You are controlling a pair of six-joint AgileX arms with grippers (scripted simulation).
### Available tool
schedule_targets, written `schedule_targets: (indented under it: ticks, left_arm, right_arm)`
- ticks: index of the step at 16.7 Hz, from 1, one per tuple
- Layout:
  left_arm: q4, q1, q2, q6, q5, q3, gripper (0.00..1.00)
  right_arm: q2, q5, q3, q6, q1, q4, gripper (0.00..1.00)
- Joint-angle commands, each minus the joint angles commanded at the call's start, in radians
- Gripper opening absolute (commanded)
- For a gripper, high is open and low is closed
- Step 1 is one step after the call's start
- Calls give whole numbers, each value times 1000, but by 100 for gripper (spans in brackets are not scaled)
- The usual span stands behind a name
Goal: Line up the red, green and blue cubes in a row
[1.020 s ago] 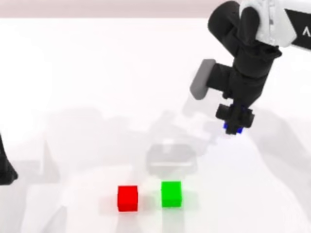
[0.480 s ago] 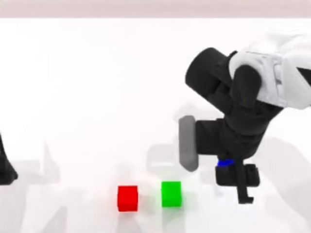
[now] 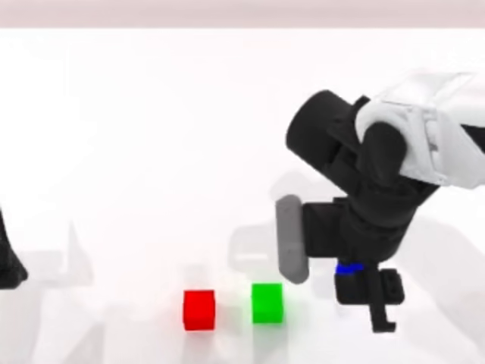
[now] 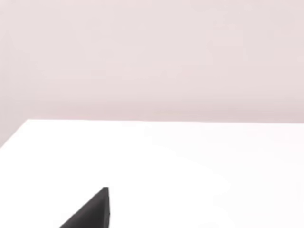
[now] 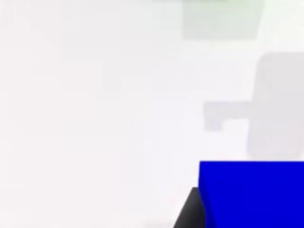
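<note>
The red cube (image 3: 199, 310) and the green cube (image 3: 267, 302) sit side by side near the table's front edge, a small gap between them. My right gripper (image 3: 362, 292) hangs just right of the green cube, shut on the blue cube (image 3: 348, 268), which shows as a thin sliver under the wrist. In the right wrist view the blue cube (image 5: 251, 194) fills the corner beside one dark finger (image 5: 190, 216), above the white table. My left arm (image 3: 7, 265) is parked at the left edge; one of its fingers (image 4: 92, 213) shows, set wide with nothing beside it.
The white table (image 3: 151, 152) stretches back to a pale wall (image 3: 227, 11). The right arm's bulky black and white links (image 3: 394, 167) hang over the table's right half.
My right gripper has carried the blue cube from the back of the table towards the front, to the right of the green cube, and has sunk a little lower. Red and green cubes have not moved.
</note>
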Motion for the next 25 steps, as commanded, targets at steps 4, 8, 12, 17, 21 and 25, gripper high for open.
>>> schedule_targets:
  ticks: [4, 8, 12, 17, 21, 25]
  left_arm:
    - [0, 0, 0, 0, 0, 0, 100]
    - [0, 0, 0, 0, 0, 0, 100]
    - [0, 0, 0, 0, 0, 0, 100]
    - [0, 0, 0, 0, 0, 0, 100]
    - [0, 0, 0, 0, 0, 0, 100]
    - [0, 0, 0, 0, 0, 0, 100]
  right_arm:
    - [48, 0, -99, 2, 1, 160, 0]
    - [76, 1, -153, 0, 4, 236, 0]
    - [76, 1, -153, 0, 4, 236, 8]
    - [76, 1, -153, 0, 4, 236, 45]
    - [76, 1, -153, 0, 4, 236, 75]
    - [76, 1, -153, 0, 4, 236, 100]
